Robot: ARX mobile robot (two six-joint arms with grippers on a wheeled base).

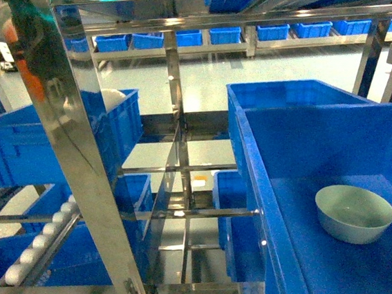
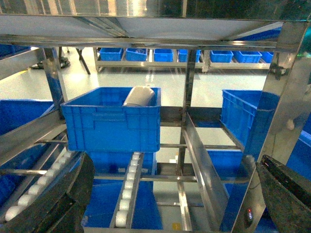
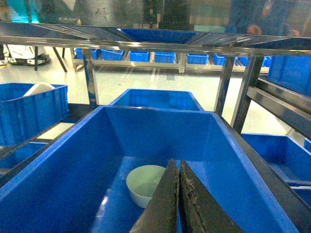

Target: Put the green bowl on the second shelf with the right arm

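Stainless-steel rack (image 1: 78,151) with shiny rails and rows of white roller tracks (image 1: 41,238) filled the head view, its tiers loaded with blue plastic bins. Nearest on the right sat a large, deep blue plastic bin (image 1: 255,183), and on its floor rested the small, round, glossy pale mint-green bowl (image 1: 354,212), upright and empty, well apart from the bin walls.

From the right wrist camera, the right gripper (image 3: 178,194) showed as two dark fingers pressed together, jaws closed and holding nothing. It hovered above the near end of the same bin, with the green bowl (image 3: 143,183) just beyond and slightly left of the fingertips, untouched.

The left wrist camera showed only the dark edges of the left gripper at the bottom corners, spread far apart and empty, facing a smaller blue bin (image 2: 112,124) with a white object inside.

The task appeared to be at its start: the approach to the bowl, before any grasp. The next move would probably call for opening the right fingers, lowering them over the bowl's rim, closing, then lifting clear of the bin walls before reaching for the second shelf; which tier that was could not be told with certainty
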